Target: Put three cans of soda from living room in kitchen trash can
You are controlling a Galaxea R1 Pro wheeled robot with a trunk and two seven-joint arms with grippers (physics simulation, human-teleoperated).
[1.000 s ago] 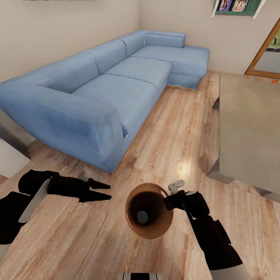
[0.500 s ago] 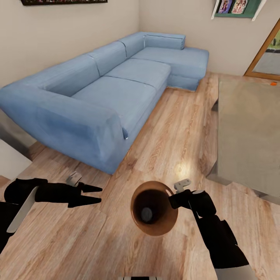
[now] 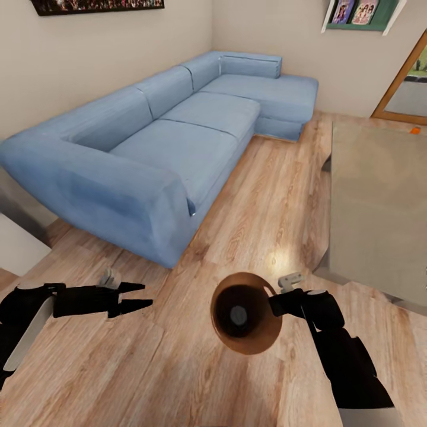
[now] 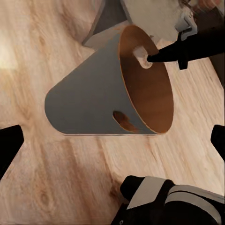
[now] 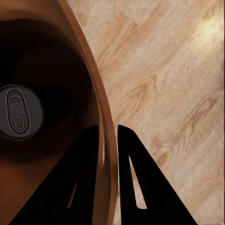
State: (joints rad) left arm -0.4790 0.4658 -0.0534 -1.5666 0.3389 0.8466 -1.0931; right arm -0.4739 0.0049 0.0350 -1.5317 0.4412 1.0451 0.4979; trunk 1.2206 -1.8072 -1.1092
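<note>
We see our right gripper [image 3: 274,303] still pinching the bin [image 3: 246,312] rim low in the frame, a can [image 3: 238,315] inside, now further right, while our left gripper [image 3: 140,295] stays spread, empty.

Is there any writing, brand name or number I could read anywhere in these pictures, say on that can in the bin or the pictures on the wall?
None can be read.
Can of soda in the tash can: top only, no lettering visible.
Wall pictures: too small and blurred.
</note>
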